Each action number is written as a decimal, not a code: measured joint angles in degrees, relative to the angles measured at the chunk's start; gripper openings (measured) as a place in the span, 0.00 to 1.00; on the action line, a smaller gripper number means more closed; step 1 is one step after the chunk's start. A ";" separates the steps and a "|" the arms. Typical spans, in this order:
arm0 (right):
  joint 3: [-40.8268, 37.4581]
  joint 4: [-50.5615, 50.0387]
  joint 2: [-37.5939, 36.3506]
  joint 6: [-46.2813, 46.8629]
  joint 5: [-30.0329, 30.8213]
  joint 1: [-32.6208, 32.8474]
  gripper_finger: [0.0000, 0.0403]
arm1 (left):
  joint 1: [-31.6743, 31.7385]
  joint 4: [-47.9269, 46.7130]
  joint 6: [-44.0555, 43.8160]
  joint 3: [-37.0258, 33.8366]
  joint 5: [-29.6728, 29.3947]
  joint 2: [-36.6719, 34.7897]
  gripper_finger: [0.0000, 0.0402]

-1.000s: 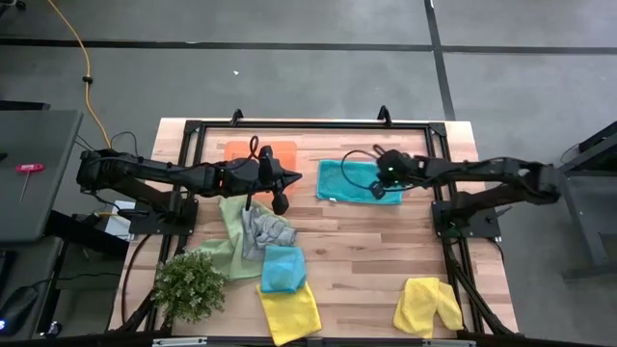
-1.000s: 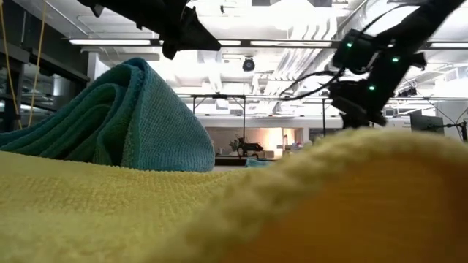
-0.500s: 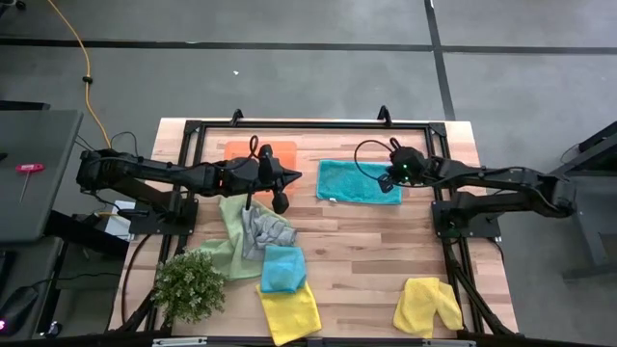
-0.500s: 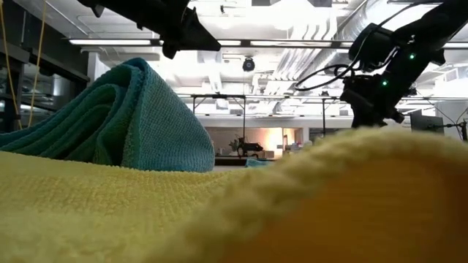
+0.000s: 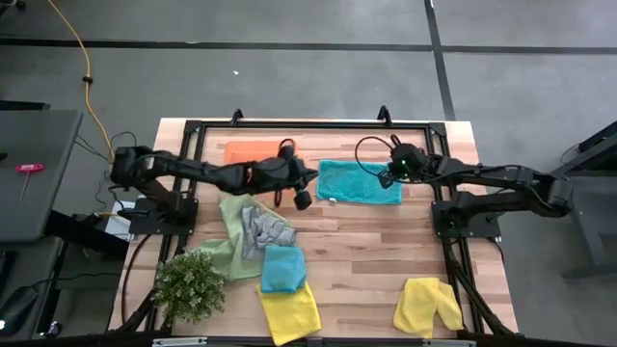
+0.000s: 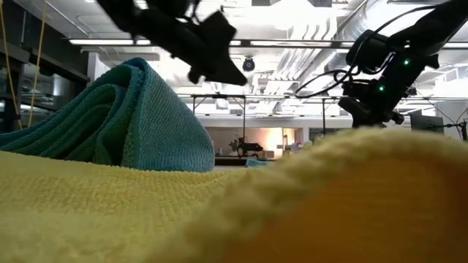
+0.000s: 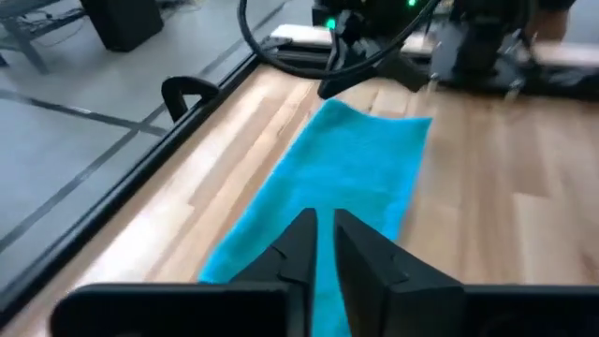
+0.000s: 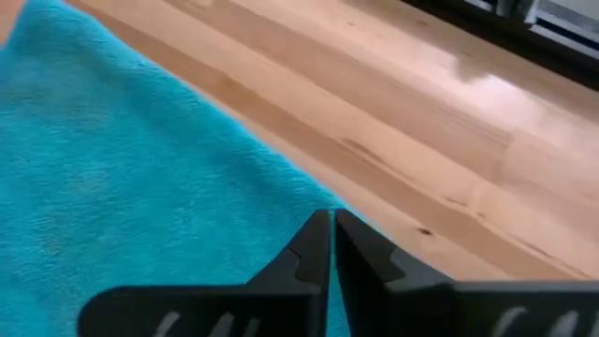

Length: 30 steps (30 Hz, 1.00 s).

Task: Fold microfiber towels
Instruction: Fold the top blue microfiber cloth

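The teal towel (image 5: 360,181) lies flat near the desk's far edge. The left gripper (image 5: 302,200), jaws a slit apart, and the right gripper (image 5: 389,177), jaws nearly pressed together, hover at its opposite ends, holding nothing. Uneven pinches could skew the fold.

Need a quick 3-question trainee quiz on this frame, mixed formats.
1. True or false: the teal towel between the grippers lies spread flat on the table.
2. Which gripper is at that towel's left edge? A) left B) right
3. Fill in: the potted plant stands at the table's front-____ corner.

Key: 1 true. 2 A: the left gripper is there; the right gripper is at the right edge. 3 left.
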 joint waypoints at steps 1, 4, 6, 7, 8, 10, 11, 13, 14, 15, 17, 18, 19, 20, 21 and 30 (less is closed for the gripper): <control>0.25 -0.12 0.00 -0.61 -1.03 -1.06 0.06 | 1.07 -2.82 1.19 2.92 1.19 1.21 0.12; 1.57 -0.07 0.00 -3.87 -5.00 -3.71 0.16 | 4.72 -17.50 4.55 13.80 5.56 5.28 0.21; 2.53 -0.14 0.00 -6.51 -7.69 -4.90 0.23 | 7.07 -28.53 6.66 22.29 8.43 9.51 0.27; 3.06 -0.14 0.00 -7.88 -9.05 -5.45 0.26 | 8.21 -34.00 7.69 26.36 9.68 11.91 0.29; 3.64 -0.18 0.00 -9.10 -10.21 -5.81 0.29 | 9.18 -39.12 8.75 30.49 10.43 14.63 0.32; 4.69 -0.64 0.00 -10.60 -12.34 -6.30 0.33 | 10.74 -47.64 11.34 38.19 10.65 19.96 0.37; 5.07 -1.02 0.00 -10.85 -12.80 -6.39 0.35 | 11.47 -51.71 13.06 41.71 10.21 22.54 0.39; 5.55 -1.47 0.00 -10.66 -13.22 -6.39 0.37 | 12.71 -57.58 16.32 48.39 9.31 27.52 0.42; 5.61 -1.50 0.00 -10.54 -13.40 -6.39 0.38 | 13.43 -59.94 17.59 51.36 9.33 29.74 0.44; 5.61 -1.59 0.00 -10.53 -13.55 -6.39 0.38 | 14.09 -61.85 18.71 54.32 9.91 31.79 0.45; 5.61 -2.03 0.00 -10.31 -13.95 -6.39 0.38 | 15.53 -65.05 20.99 59.38 12.92 35.25 0.46; 5.61 -2.17 0.00 -9.91 -14.16 -6.39 0.38 | 16.22 -66.11 21.86 61.53 14.74 36.78 0.47; 5.61 -2.25 0.00 -9.31 -14.24 -6.37 0.38 | 16.97 -66.82 22.18 63.34 16.91 38.09 0.47; 5.61 -2.27 0.00 -9.19 -14.29 -6.37 0.38 | 17.70 -67.22 22.07 65.07 19.21 39.41 0.47; 5.61 -2.27 0.00 -9.10 -14.29 -6.39 0.38 | 18.38 -67.38 21.60 66.58 21.60 40.54 0.47; 5.61 -2.27 0.00 -9.28 -14.27 -6.37 0.38 | 20.98 -67.59 17.42 70.75 27.82 45.73 0.42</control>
